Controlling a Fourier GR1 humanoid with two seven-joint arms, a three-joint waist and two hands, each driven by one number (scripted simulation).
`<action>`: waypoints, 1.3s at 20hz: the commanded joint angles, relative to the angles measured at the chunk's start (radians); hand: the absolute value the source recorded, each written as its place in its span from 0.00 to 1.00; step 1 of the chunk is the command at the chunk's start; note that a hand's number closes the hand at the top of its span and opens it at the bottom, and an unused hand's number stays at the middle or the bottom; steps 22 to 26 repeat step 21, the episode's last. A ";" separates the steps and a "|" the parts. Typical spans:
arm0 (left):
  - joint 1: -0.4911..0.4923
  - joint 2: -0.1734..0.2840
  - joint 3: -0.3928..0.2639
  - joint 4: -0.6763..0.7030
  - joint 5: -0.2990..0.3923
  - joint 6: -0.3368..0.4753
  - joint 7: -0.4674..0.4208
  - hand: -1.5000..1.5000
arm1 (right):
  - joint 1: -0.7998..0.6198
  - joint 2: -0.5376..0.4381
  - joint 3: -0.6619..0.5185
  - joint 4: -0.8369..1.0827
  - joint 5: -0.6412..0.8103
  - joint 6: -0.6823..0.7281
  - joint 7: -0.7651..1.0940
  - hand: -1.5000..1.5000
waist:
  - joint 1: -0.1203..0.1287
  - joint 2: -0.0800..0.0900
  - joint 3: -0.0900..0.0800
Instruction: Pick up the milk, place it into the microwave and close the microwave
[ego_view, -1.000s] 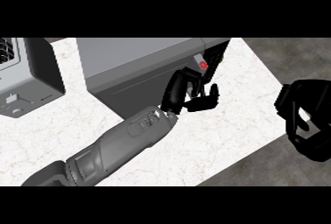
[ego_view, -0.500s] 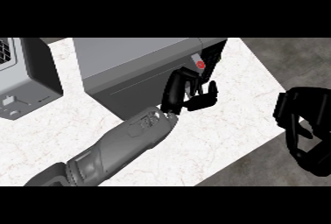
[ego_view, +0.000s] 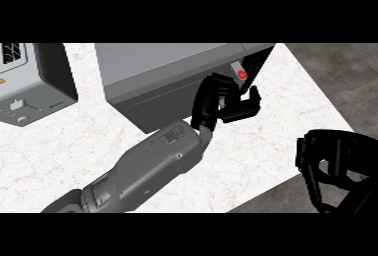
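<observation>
Head view shows the left hand (ego_view: 221, 102) stretched across the white marble bench (ego_view: 66, 150) to the front right corner of the grey microwave (ego_view: 162, 75), its forearm running up from the lower left. Its fingers are curled round nothing, and the red mark (ego_view: 241, 74) beyond them is on the microwave's front; the milk is out of sight, so I cannot confirm its shape or whether it rests on the microwave's floor. The dark part just beyond the fingers is the microwave's control panel, and the door is shut or nearly so. The hand comes at the front sideways. The right hand (ego_view: 336, 167) shows at the lower right, off the bench's edge over the dark floor, fingers curled and holding nothing, well apart from the work and out of the door's swing. A second grey appliance (ego_view: 33, 80) sits at the upper left. By my reading, the milk is already released and the door is shut or nearly so.
</observation>
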 joint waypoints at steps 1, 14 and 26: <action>0.037 0.001 0.145 0.060 0.108 -0.048 -0.014 1.00 | 0.043 0.015 0.024 -0.040 -0.011 0.008 -0.012 1.00 | 0.038 0.002 -0.006; 0.094 0.052 0.104 0.149 0.228 -0.298 -0.074 1.00 | 0.191 0.070 0.084 -0.186 0.024 -0.096 0.004 1.00 | 0.106 -0.012 -0.005; 0.109 0.055 0.078 0.188 0.257 -0.395 -0.117 1.00 | 0.245 0.088 0.117 -0.282 0.065 -0.145 0.017 1.00 | 0.115 -0.014 -0.005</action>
